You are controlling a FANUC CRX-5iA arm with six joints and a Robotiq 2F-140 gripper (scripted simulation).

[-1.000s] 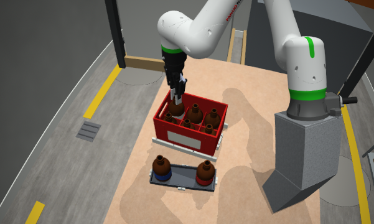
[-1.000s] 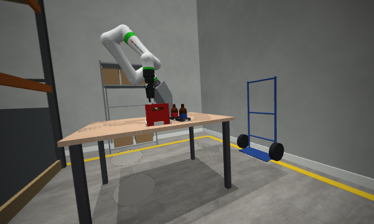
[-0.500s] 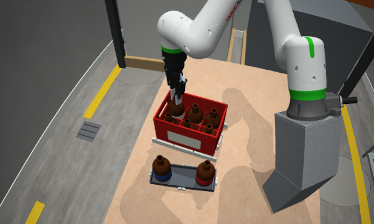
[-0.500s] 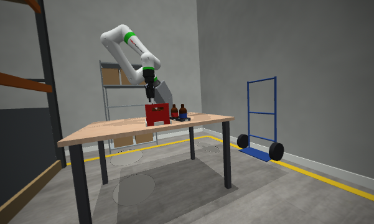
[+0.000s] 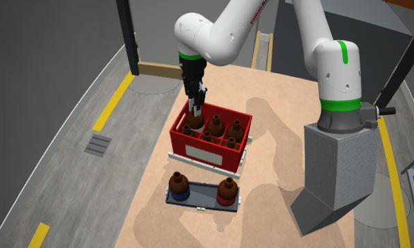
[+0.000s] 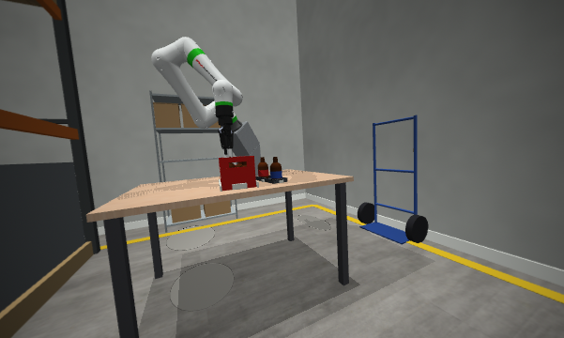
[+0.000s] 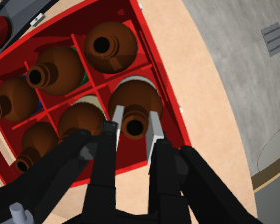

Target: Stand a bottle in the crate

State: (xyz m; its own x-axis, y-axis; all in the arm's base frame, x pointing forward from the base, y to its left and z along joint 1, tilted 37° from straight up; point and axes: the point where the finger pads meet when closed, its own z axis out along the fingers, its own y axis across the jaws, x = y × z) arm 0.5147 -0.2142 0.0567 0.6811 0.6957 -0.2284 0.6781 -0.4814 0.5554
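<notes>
Bottle (image 5: 195,119), brown glass: stands in the upper-left cell of the crate (image 5: 207,155) in the top view, its neck clamped between the two fingers of the pincer (image 5: 196,111). In the wrist view the same bottle (image 7: 135,106) shows at frame centre in a corner cell, the pincer (image 7: 134,127) clenched on its neck from both sides.

Crate, red, six cells: sits on the counter (image 5: 286,103) at centre frame; a bottle top shows in each cell.

Tray (image 5: 204,196), dark grey: lies on the counter just below the crate in the top view. Carries two upright bottles, one with a blue band (image 5: 178,186) at its left end, one with a red band (image 5: 226,191) at its right end.

Arm (image 5: 224,34): white, reaches in from the upper right.
</notes>
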